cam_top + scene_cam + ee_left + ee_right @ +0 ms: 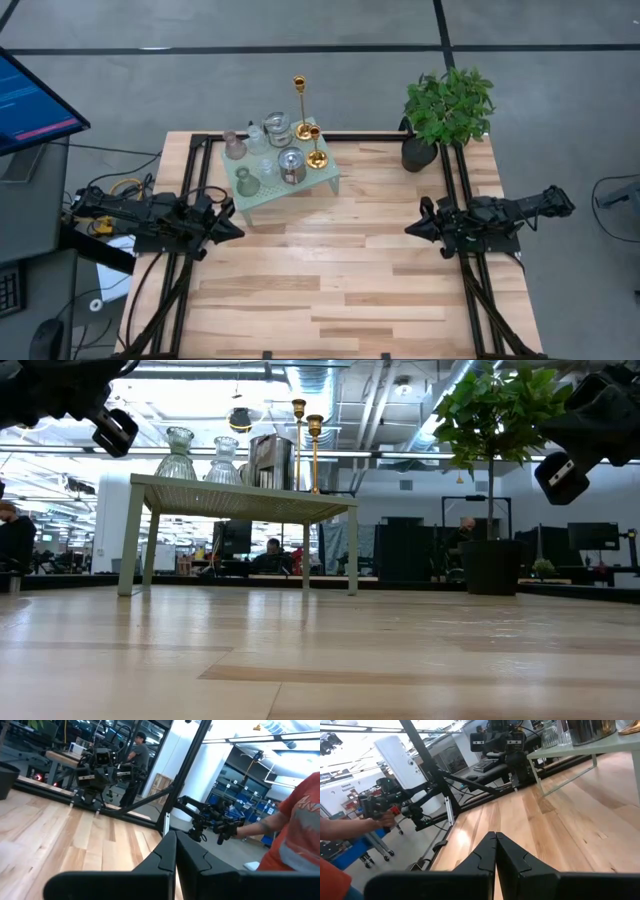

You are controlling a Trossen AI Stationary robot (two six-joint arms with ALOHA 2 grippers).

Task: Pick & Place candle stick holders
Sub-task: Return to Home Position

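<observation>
Several candle stick holders stand on the mint-green rack at the table's far side: a tall slim gold candlestick, a short gold one, silvery metal cups, a pink glass one and a greenish one. The low view shows glass holders and both gold sticks on the rack top. My left gripper is shut and empty at the table's left, near the rack's front corner. My right gripper is shut and empty at the right.
A potted green plant stands at the far right corner. Black frame rails run along both table sides. A monitor stands off the table's left. A person in an orange shirt holds controller arms beyond the table.
</observation>
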